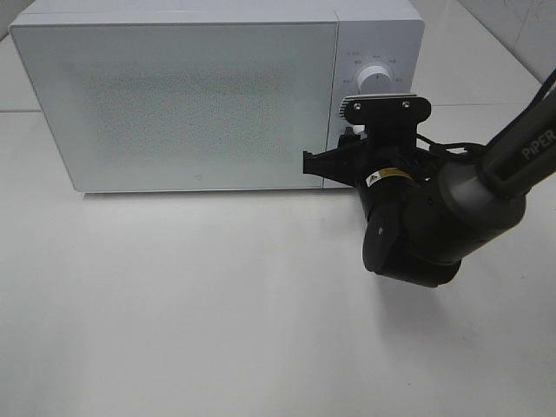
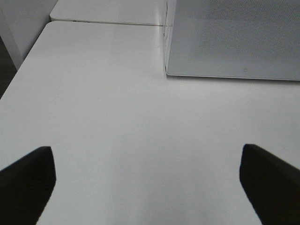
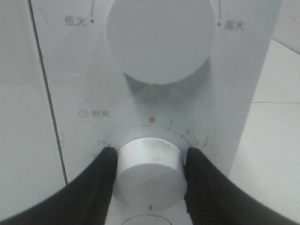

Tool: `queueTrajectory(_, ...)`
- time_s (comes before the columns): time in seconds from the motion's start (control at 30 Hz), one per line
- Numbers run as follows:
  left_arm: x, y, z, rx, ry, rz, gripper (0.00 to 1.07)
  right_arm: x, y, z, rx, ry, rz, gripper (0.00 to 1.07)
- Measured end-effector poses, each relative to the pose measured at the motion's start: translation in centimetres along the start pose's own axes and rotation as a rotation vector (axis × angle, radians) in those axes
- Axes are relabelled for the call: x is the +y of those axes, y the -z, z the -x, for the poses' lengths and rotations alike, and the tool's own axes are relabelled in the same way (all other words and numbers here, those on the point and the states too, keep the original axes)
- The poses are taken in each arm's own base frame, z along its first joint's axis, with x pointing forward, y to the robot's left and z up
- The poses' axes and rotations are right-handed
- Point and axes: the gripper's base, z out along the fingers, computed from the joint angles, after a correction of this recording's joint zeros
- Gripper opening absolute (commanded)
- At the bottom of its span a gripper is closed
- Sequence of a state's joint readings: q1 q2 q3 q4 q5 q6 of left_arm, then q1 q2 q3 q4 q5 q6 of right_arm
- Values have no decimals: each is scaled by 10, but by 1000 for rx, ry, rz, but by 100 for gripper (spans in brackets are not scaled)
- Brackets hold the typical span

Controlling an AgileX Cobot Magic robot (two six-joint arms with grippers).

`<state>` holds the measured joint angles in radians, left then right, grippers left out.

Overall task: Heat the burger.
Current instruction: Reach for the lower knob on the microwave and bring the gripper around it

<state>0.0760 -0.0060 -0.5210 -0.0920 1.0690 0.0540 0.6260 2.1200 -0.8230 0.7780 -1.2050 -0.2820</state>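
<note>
The burger is out of view in every frame. The white microwave (image 1: 174, 95) stands at the back of the table with its frosted door shut; its lower front corner also shows in the left wrist view (image 2: 234, 37). My right gripper (image 1: 343, 161) reaches to the control panel. In the right wrist view its two black fingers (image 3: 101, 187) press on either side of the lower timer knob (image 3: 150, 161), so the right gripper (image 3: 149, 180) is shut on that knob. My left gripper (image 2: 147, 183) hangs open over bare table with nothing between its fingers.
A larger power knob (image 3: 159, 37) sits above the timer knob, also seen from above (image 1: 375, 76). The white table (image 1: 174, 304) spreads in front of the microwave. The table's left edge (image 2: 23, 65) drops to a dark floor.
</note>
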Motion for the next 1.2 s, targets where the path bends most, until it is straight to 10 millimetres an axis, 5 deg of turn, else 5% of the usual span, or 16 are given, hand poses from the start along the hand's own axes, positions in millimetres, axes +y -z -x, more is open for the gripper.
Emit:
queueTrajectory(0.03, 0, 0, 0, 0, 0, 0, 100, 0, 0, 0, 0, -1, -2, 2)
queueTrajectory(0.1, 0, 0, 0, 0, 0, 0, 100, 0, 0, 0, 0, 0, 0, 0)
queueTrajectory(0.7, 0, 0, 0, 0, 0, 0, 100, 0, 0, 0, -4, -157, 18, 0)
queueTrajectory(1.2, 0, 0, 0, 0, 0, 0, 100, -1, 1, -1, 4, -874, 41, 0)
